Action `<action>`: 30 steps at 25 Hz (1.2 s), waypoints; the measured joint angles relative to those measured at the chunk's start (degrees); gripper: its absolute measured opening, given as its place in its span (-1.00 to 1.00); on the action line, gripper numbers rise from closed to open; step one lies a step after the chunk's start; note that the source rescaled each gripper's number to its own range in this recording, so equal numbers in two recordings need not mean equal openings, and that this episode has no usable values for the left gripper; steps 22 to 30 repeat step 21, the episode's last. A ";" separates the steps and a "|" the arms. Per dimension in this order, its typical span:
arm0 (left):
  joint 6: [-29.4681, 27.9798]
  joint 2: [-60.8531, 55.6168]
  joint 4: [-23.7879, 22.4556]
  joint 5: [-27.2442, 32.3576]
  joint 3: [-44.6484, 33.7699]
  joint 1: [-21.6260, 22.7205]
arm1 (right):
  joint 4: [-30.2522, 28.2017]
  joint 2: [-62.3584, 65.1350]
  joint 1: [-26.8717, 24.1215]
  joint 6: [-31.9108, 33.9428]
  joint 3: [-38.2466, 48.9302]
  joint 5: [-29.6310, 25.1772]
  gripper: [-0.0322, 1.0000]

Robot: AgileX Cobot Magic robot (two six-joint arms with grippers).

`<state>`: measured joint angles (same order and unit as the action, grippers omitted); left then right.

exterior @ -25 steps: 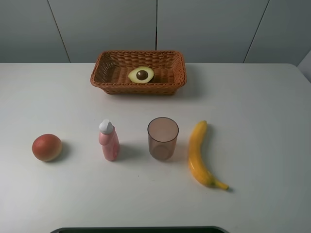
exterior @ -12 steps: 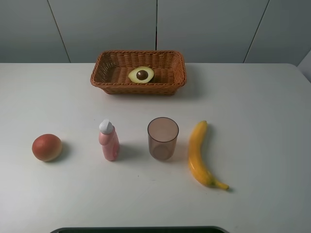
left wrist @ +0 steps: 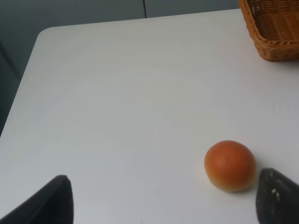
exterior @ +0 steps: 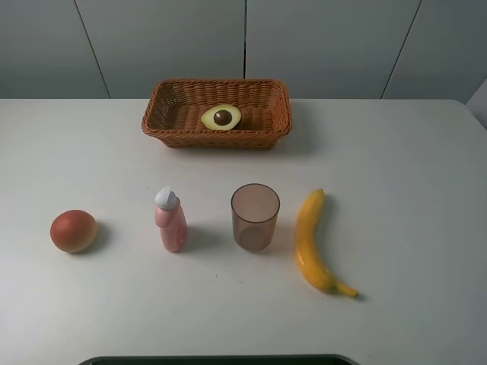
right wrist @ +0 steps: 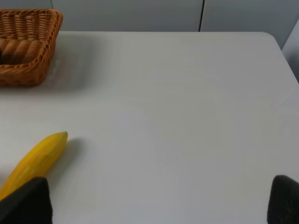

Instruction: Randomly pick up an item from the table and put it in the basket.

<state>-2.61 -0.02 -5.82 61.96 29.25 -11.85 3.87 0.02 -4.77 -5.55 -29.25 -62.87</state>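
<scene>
The halved avocado [exterior: 221, 116], pit up, lies inside the brown wicker basket [exterior: 156, 122] at the back middle of the white table [exterior: 396, 190]. Neither arm shows in the exterior high view. In the left wrist view my left gripper [left wrist: 163, 205] is open and empty, with dark fingertips [left wrist: 56, 200] far apart high over the table; a corner of the basket [left wrist: 273, 28] shows there. In the right wrist view my right gripper [right wrist: 156, 205] is open and empty above the table, and the basket's end [right wrist: 28, 46] shows there.
In a row near the front stand a round reddish-orange fruit [exterior: 73, 230], a pink bottle [exterior: 170, 220], a translucent brownish cup [exterior: 255, 217] and a yellow banana [exterior: 312, 242]. The fruit [left wrist: 230, 165] lies well away from the left gripper, the banana's tip [right wrist: 39, 156] well away from the right one.
</scene>
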 joint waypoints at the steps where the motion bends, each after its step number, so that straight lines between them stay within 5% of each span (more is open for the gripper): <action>1: 0.00 0.00 0.00 0.00 0.00 0.00 | 0.00 0.00 0.00 0.10 0.00 0.00 0.97; 30: 0.00 0.00 0.00 0.00 0.00 0.00 | 0.00 0.00 0.00 0.10 0.00 0.00 0.97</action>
